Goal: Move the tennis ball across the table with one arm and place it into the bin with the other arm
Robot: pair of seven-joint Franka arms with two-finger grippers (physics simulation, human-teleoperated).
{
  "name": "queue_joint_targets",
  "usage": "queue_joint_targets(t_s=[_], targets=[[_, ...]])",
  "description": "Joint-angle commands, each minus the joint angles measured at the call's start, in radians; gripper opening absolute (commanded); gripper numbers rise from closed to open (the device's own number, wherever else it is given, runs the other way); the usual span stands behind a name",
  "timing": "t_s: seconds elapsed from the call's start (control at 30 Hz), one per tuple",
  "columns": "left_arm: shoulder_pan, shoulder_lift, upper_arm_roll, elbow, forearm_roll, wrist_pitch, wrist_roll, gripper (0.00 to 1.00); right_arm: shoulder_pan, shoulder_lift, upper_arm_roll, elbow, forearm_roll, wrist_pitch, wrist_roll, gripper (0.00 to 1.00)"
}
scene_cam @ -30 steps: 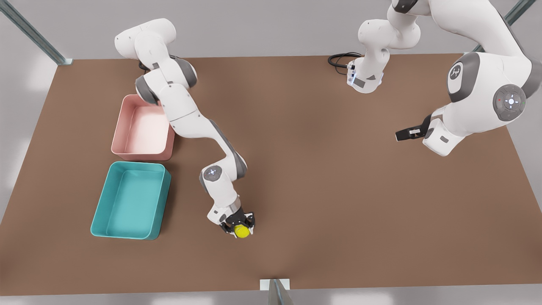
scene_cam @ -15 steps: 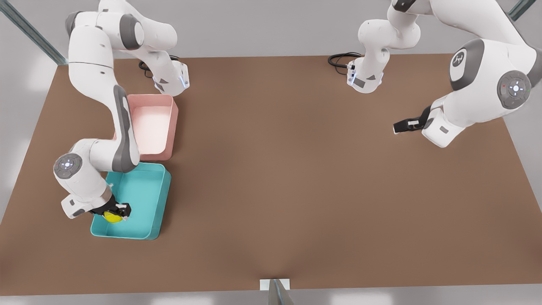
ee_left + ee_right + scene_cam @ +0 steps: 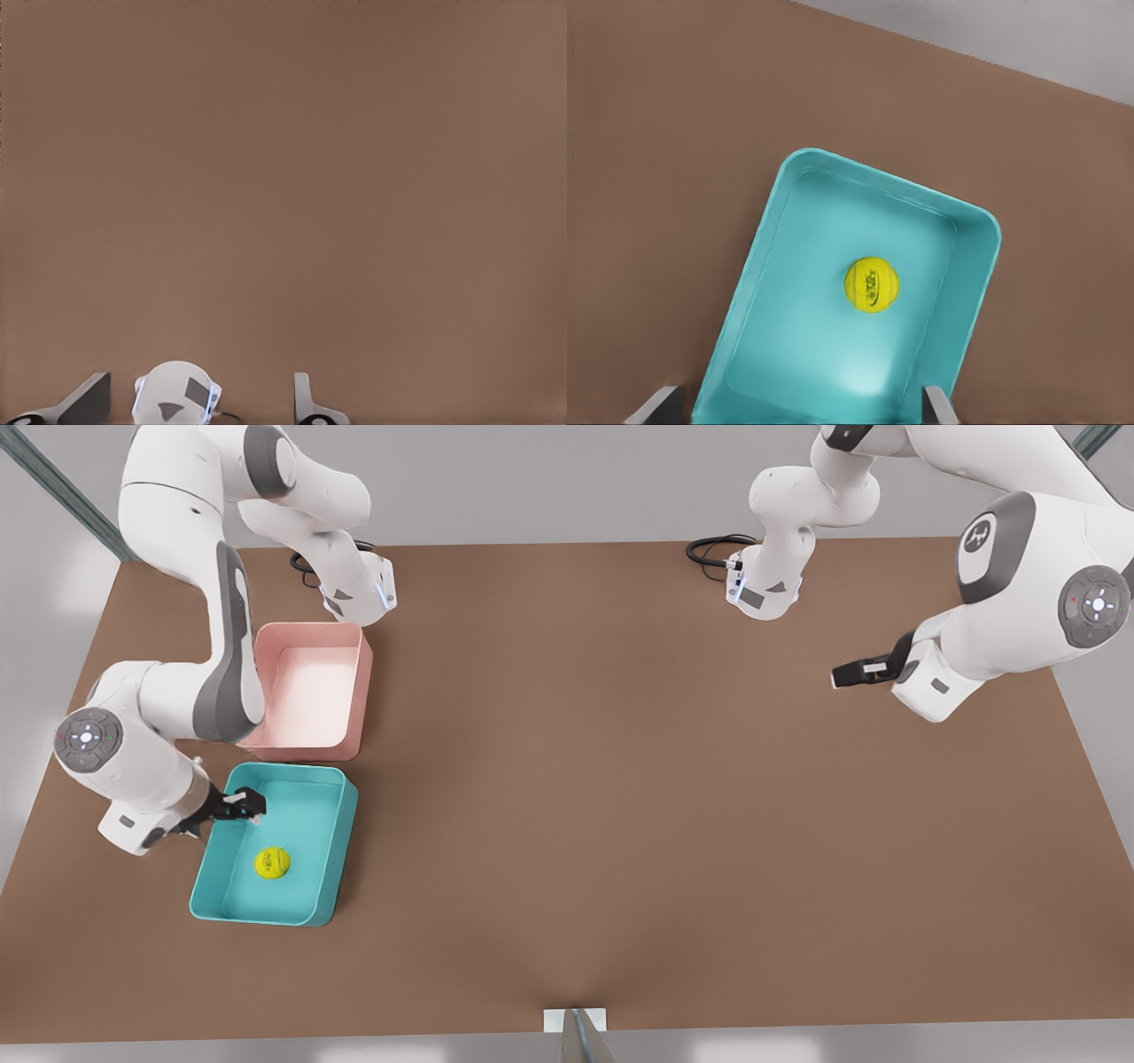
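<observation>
Ball [image 3: 272,863] lies in the bin [image 3: 205,868]; the drop looks done. Right gripper [image 3: 248,806] hangs wide above. Left gripper [image 3: 850,676], wide, waits over the desk [image 3: 620,797]; only retreat remains.

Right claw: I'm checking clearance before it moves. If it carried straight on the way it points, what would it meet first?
Probably the bin: the right claw, open, aims into it, with the tennis ball near the centre of its view. Floor or ball first is unclear.
</observation>
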Motion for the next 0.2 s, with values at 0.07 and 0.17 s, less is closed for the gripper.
queue_joint_targets(t_s=[0.07,0.17], targets=[[0.006,0.010,0.000,-0.018,-0.002,-0.013,0.000,1.00,-0.005,-0.115,0.008,0.062,-0.042,-0.412,0.139,1.00],[0.006,0.030,0.000,-0.023,-0.002,-0.016,-0.002,1.00,-0.005,-0.135,0.010,0.071,-0.039,-0.428,0.162,1.00]])
